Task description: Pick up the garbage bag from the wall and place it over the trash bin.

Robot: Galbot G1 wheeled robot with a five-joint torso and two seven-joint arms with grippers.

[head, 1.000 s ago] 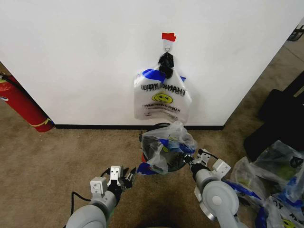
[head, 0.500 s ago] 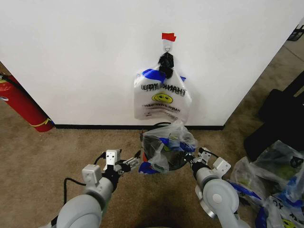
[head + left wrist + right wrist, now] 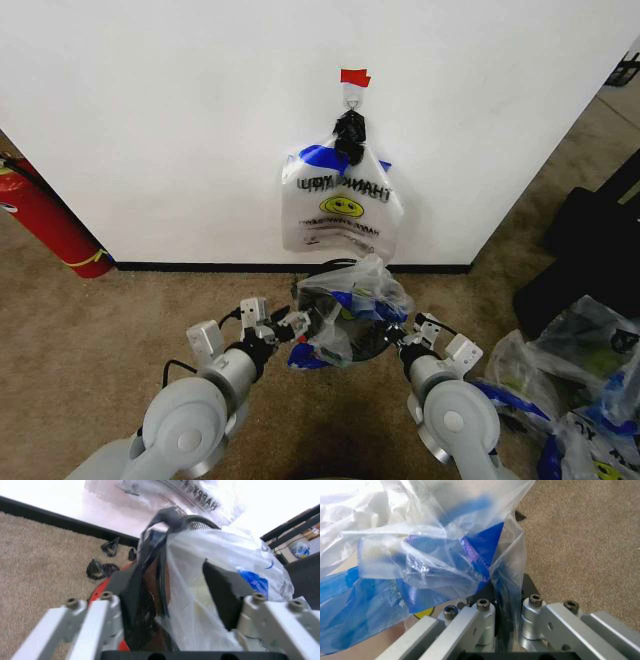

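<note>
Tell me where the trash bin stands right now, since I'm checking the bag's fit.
In the head view the trash bin stands on the carpet by the wall, between the left gripper and right gripper, draped by the garbage bag.

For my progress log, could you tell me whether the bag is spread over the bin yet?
Partly: the bag sits bunched on the bin; the right hand pinches its edge.

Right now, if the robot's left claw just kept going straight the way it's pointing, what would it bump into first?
Most likely the garbage bag draped on the trash bin. The left gripper is open and points right at them, plastic and the bin's mesh edge sitting between its fingers. Which of the two it touches first is hard to tell.
</note>
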